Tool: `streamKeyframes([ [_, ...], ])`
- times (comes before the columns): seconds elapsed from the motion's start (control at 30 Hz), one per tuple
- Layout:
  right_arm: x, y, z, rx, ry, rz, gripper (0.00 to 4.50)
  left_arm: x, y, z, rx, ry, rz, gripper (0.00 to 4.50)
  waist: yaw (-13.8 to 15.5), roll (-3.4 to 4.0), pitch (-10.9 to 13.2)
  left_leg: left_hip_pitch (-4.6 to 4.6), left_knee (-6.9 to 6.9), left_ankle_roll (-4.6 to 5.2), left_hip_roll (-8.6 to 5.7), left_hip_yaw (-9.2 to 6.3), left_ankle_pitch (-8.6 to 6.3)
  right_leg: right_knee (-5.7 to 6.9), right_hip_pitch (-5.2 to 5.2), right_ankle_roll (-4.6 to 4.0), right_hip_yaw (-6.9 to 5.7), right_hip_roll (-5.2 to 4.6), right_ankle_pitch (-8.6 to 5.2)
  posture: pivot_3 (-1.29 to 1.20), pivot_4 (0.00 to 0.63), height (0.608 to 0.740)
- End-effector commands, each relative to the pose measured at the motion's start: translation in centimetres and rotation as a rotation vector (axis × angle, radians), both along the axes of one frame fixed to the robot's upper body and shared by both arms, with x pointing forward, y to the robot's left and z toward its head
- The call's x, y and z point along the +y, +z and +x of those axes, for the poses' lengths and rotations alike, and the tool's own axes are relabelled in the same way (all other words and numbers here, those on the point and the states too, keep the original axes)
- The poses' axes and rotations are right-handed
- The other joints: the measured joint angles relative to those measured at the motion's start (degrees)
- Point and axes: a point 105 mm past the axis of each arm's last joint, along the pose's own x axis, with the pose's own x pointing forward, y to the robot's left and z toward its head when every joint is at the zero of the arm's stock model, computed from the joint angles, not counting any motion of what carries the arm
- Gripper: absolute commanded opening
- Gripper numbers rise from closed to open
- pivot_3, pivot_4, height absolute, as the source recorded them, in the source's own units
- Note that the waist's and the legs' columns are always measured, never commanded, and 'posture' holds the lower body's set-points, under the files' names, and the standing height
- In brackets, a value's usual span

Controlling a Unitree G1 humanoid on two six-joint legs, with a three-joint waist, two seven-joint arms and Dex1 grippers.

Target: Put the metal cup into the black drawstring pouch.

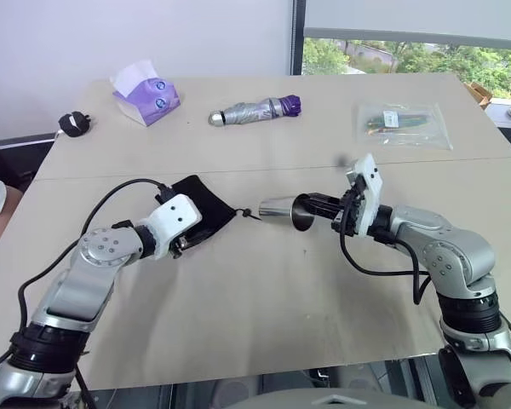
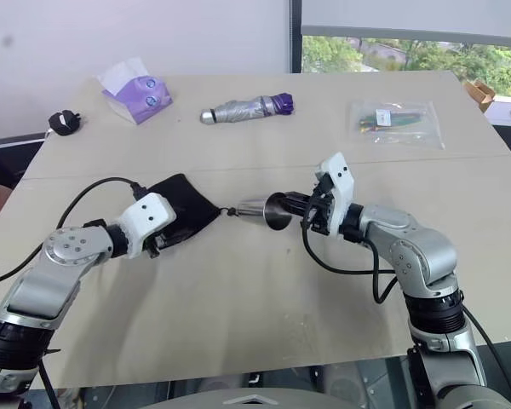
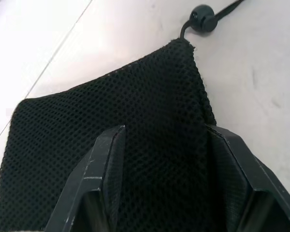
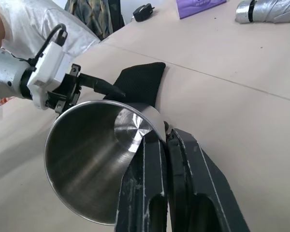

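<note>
On the tan table, the right gripper pinches the metal cup by its rim. The left gripper, fingers spread, straddles the black drawstring pouch.

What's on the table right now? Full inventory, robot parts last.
metal cup: 1, shiny silver, lying sideways mid-table, held by its rim
black drawstring pouch: 1, black mesh, left of the cup, cord knot towards it
umbrella: 1, silver-grey with purple end, folded, far centre
tissue pack: 1, purple and white, far left
plug adapter: 1, black, far left edge
clear bag: 1, transparent, mixed contents, far right
table: 1, beige
left gripper: 1, black, open astride the pouch
right gripper: 1, black, shut on the cup's rim
</note>
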Motion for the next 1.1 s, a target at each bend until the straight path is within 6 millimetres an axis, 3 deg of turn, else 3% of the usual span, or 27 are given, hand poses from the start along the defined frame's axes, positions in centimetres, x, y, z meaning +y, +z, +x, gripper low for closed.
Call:
streamKeyframes([
  [0.03, 0.4, 1.3, -0.6, -0.066, 0.019, 0.015, 0.0, -0.4, 0.8, 0.6, -0.015, -0.015, -0.046, 0.73, 0.0, 0.0, 0.0, 0.0, 0.0, 0.0, 0.0, 0.0, 0.0, 0.0, 0.0, 0.0, -0.02, 0.0, 0.0, 0.0, 0.15, 0.74],
  [0.1, 0.7, 1.3, -0.6, -0.072, 0.025, 0.015, 0.0, -0.6, 1.3, 0.9, 0.003, 0.003, -0.124, 0.02, 0.0, 0.0, 0.0, -0.01, 0.01, 0.0, 0.0, -0.01, 0.0, 0.0, 0.0, 0.0, -0.08, 0.0, 0.0, 0.0, 0.15, 0.74],
  [0.3, 2.5, 1.5, -0.6, -0.093, 0.059, 0.046, 0.0, -1.4, 3.4, 1.5, 0.048, 0.007, -0.314, 0.02, -0.1, -0.01, 0.0, -0.02, 0.02, 0.0, 0.0, -0.08, 0.0, 0.03, 0.0, 0.01, -0.19, 0.03, 0.01, 0.0, 0.15, 0.74],
  [0.6, 7.1, 1.3, 1.9, -0.101, 0.06, 0.126, 0.0, -3.6, 5.4, 2.3, 0.077, 0.035, -0.486, 0.02, -0.09, -0.02, 0.0, 0.01, 0.05, -0.01, 0.0, -0.12, 0.0, 0.14, 0.01, 0.02, -0.18, 0.12, 0.01, 0.0, 0.15, 0.74],
  [1.1, 8.5, -2.2, 4.1, -0.205, -0.041, 0.035, 0.0, -5.4, 6.1, 1.6, 0.132, 0.101, -0.698, 0.02, -0.17, -0.03, -0.01, 0.0, 0.04, -0.03, -0.03, -0.16, 0.01, 0.14, 0.0, 0.03, -0.13, 0.04, 0.03, 0.0, 0.15, 0.74],
])
